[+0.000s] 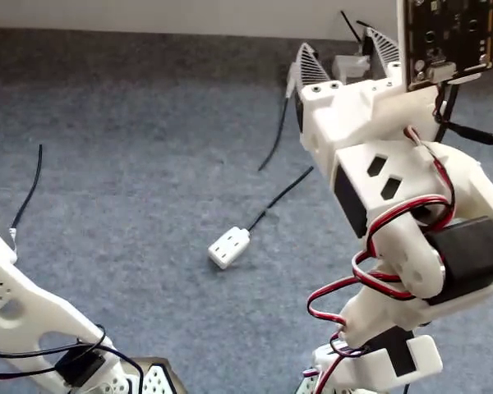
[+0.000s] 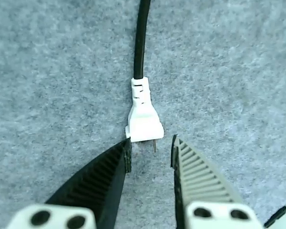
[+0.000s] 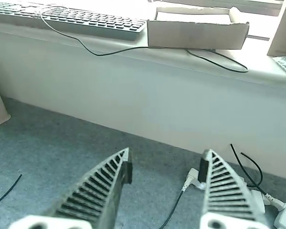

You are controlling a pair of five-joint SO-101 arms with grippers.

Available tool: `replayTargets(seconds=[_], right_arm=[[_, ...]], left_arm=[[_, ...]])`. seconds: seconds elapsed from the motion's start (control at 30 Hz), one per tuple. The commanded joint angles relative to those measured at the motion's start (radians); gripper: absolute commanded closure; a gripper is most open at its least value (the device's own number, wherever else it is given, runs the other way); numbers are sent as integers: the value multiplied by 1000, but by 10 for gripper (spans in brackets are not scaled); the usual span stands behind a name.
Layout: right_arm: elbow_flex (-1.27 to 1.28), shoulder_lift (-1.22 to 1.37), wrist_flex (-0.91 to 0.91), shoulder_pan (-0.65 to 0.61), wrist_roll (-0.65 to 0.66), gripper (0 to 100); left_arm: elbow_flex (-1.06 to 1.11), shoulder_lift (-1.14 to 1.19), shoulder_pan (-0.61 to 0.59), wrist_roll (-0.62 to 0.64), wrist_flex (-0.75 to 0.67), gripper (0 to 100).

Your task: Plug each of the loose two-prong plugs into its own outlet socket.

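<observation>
A white two-prong plug (image 2: 143, 119) on a black cord (image 2: 141, 38) lies on the grey carpet, its prongs pointing at my left gripper (image 2: 151, 150). That gripper is open, its fingertips on either side of the prongs and just short of the plug body. The white outlet socket block (image 1: 229, 247) lies mid-carpet on its own black cord. My right gripper (image 1: 345, 57) is raised near the far wall, open and holding nothing. Beyond it lie another white plug (image 3: 193, 177) with a cord and a further white plug (image 3: 276, 210) with thin black wires.
The left arm (image 1: 33, 320) fills the near left corner and the right arm (image 1: 394, 205) the right side. A loose black cord (image 1: 29, 189) lies at far left. A white wall (image 3: 133, 95) with a ledge bearing a keyboard (image 3: 71, 16) and cardboard box (image 3: 195, 28) bounds the back.
</observation>
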Motion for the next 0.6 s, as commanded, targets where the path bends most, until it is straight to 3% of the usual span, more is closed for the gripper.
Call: replayTargets(seconds=[0.0,0.57], right_arm=[[2,1,16,-39,5,769],[2,1,21,-41,6,769]], left_arm=[[38,-7,22,-9,18,842],[139,-12,-5,-8,-163,842]])
